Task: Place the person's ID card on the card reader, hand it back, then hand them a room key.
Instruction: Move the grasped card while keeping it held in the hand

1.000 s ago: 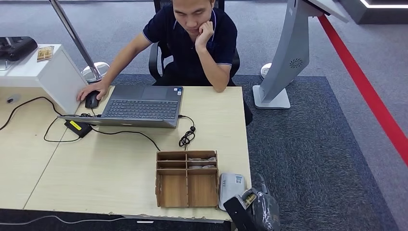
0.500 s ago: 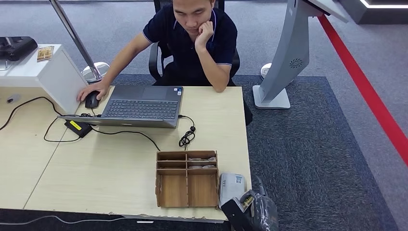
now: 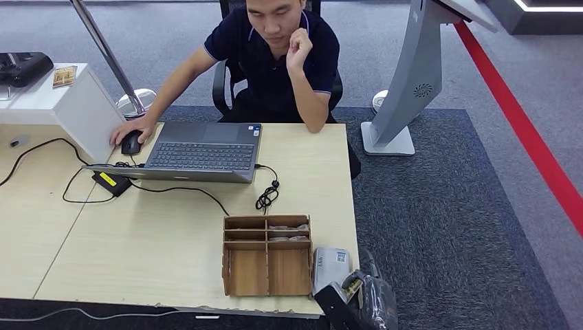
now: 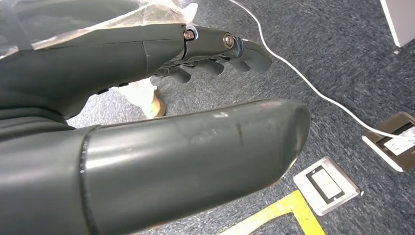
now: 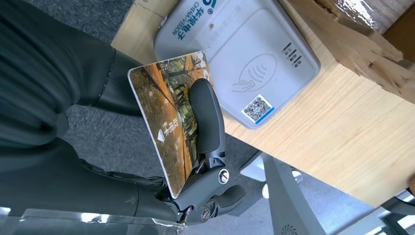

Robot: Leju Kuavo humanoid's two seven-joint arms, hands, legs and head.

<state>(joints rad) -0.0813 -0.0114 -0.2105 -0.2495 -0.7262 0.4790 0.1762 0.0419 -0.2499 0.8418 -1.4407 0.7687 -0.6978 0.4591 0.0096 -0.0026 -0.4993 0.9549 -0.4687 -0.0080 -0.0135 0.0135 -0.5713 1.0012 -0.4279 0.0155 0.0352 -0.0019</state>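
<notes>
The right hand (image 5: 195, 161) grips a card (image 5: 169, 117) printed with an orange scene, a dark finger (image 5: 205, 117) pressed across its face and the thumb behind it. The card stands on edge, tilted, just off the near corner of the table (image 5: 313, 142), beside the white card reader (image 5: 244, 58) but not yet over it or touching it. Whether this is the ID card or a room key cannot be told from the print.

If the step in hand is the read, doing it well means carrying the card over the contactless symbol on the reader's top, turning it flat, and lowering it until it lies face to face with the housing. The grip should stay on one end, so the card's middle covers the symbol. The wooden organizer (image 3: 267, 254) stands just beside the reader, so the approach is best made from the table edge side.

The head view shows the setting: the person (image 3: 275, 55) seated across the table, one hand on a mouse (image 3: 130, 143) beside the laptop (image 3: 196, 151), the reader (image 3: 331, 267) at the near right corner with the right hand (image 3: 357, 295) partly off the table edge. It hides the card almost wholly, which the right wrist view shows plainly.

The left wrist view shows the left hand (image 4: 161, 112) over grey carpet, fingers apart, holding nothing
</notes>
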